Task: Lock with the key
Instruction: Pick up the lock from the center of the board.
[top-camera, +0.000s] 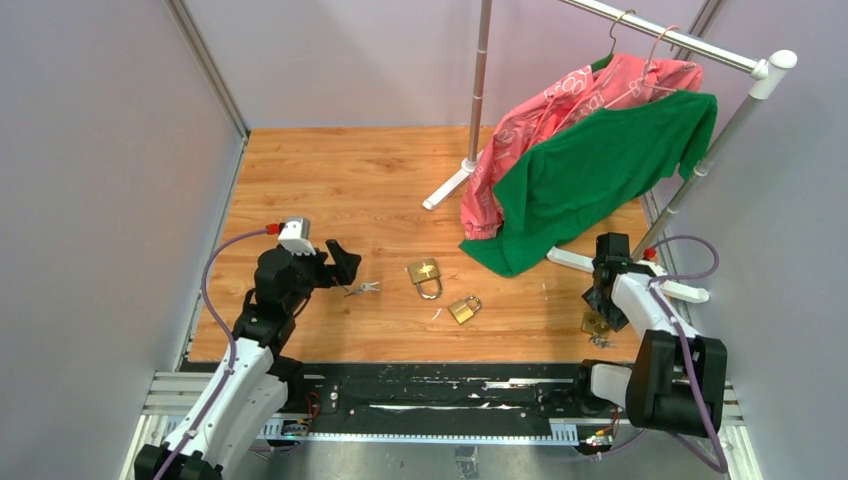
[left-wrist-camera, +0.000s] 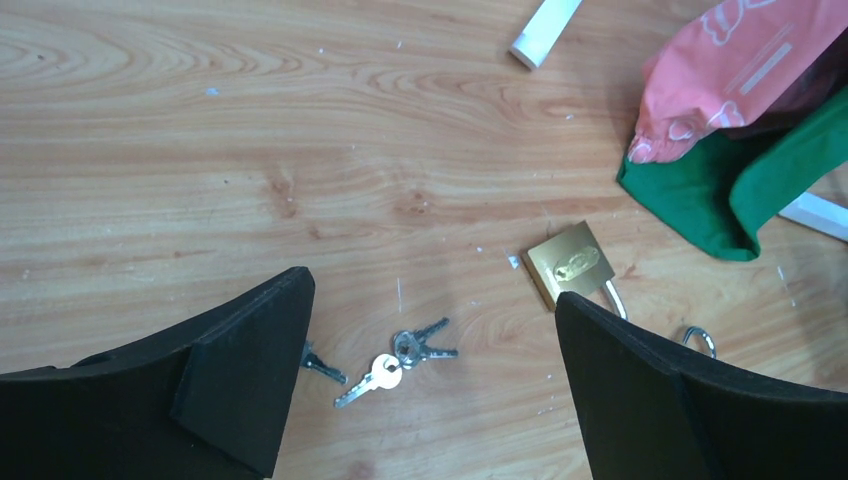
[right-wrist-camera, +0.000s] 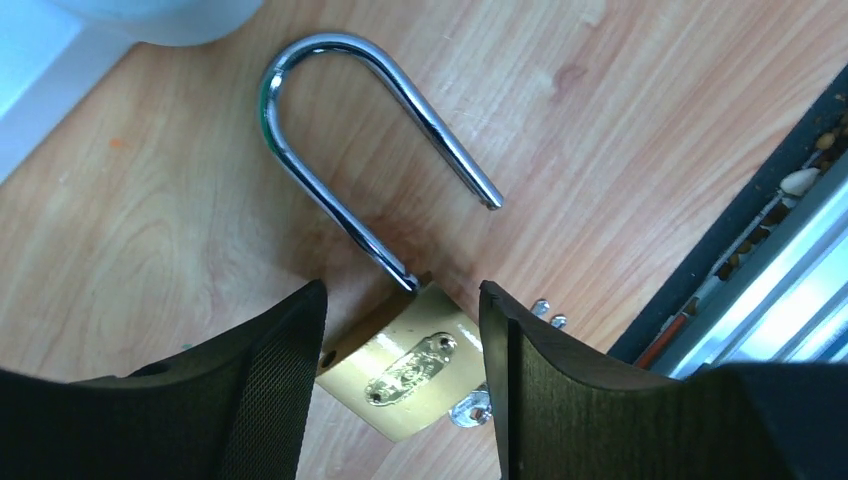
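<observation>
Key bunch (left-wrist-camera: 395, 358) lies flat on the counter (top-camera: 330, 180), near-left. It sits between the spread fingers of the left claw (left-wrist-camera: 432, 295), which is released and touches nothing. Only the left wrist view resolves the separate keys; 1 is partly hidden behind a finger. From the top it is just a glint.

3 brass padlocks:
- Centre padlock (top-camera: 426, 272): right of the keys, apart from them.
- Smaller padlock (top-camera: 463, 309): just near-right of that one. Left wrist view catches only its shackle loop.
- Open padlock (right-wrist-camera: 400, 370): near-right corner. Right claw (right-wrist-camera: 402, 292) is part open around its body.

Only the right wrist view shows its shackle swung out with 1 leg free. Small silver bits poke out by its body; can't tell what they are.

Far right, a green shirt (top-camera: 590, 170) hangs on a rack.
</observation>
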